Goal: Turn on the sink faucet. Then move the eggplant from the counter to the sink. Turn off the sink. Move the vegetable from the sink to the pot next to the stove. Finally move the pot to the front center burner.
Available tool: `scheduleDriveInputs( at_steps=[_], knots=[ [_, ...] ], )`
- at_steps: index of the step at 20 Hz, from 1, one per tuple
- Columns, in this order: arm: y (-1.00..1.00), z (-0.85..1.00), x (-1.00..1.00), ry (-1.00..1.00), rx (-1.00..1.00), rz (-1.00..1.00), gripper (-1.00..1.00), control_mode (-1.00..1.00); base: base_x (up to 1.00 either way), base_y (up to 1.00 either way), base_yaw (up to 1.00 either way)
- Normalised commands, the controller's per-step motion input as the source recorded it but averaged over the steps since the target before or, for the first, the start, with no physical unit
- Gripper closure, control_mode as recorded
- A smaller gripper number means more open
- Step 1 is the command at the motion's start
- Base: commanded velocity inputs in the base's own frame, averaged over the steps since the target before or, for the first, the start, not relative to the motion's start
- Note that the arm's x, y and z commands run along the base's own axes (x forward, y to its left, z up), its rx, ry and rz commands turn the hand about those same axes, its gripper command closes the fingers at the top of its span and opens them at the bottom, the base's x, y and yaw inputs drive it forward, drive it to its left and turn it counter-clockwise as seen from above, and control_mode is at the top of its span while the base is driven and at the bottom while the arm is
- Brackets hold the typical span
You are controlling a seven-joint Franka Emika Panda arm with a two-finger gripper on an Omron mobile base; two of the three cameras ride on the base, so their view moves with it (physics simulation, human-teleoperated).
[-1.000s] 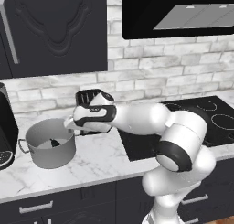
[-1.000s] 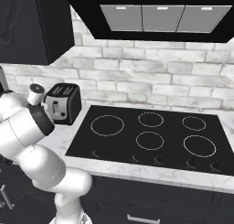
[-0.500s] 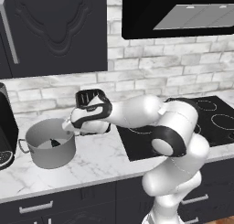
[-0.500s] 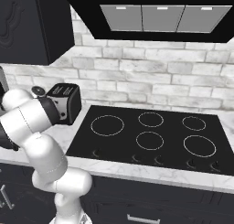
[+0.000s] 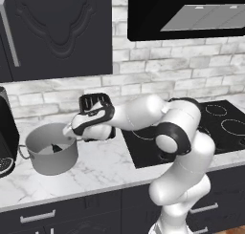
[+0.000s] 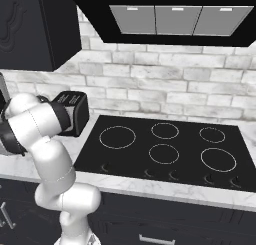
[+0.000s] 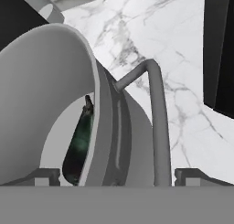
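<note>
Pot (image 5: pixel 50 154) on white marble worktop (image 5: pixel 95 171) left of stove (image 5: pixel 210 128), eggplant (image 5: pixel 56 148) lying dark inside; gripper (image 5: pixel 71 131) at pot's right rim. Stove (image 6: pixel 165 149) with white burner rings from right base view, toaster (image 6: pixel 75 111) just left of it. Hand view: fingertips (image 7: pixel 45 176) spread wide, straddling pot's wall (image 7: pixel 105 127) and side handle (image 7: pixel 155 118); eggplant (image 7: pixel 78 145) against inner wall.

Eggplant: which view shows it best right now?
Hand view. The eggplant lies inside the pot against its wall, dark and elongated, seen close. In the left base view it is a small dark shape on the pot floor.
</note>
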Motion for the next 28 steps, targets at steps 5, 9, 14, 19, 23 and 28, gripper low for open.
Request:
scheduleDriveInputs(
  at_steps=[5,9,14,19,23,28],
  knots=[
    [0.16,-0.13,0.08,-0.05,0.0,0.01,1.0,-1.0,0.0,0.0,0.0],
    [0.12,-0.07,0.0,0.0,0.0,0.03,1.0,-1.0,0.0,0.0,0.0],
    [0.0,-0.01,-0.31,-0.02,0.01,-0.01,1.0,-1.0,0.0,0.0,0.0],
    [-0.13,0.06,-0.68,-0.04,0.01,-0.07,1.0,-1.0,0.0,0.0,0.0],
    [-0.51,0.24,-0.47,0.0,0.04,-0.1,1.0,-1.0,0.0,0.0,0.0],
    [-0.7,0.4,-0.34,0.0,0.06,-0.13,1.0,-1.0,0.0,0.0,0.0]
  ],
)
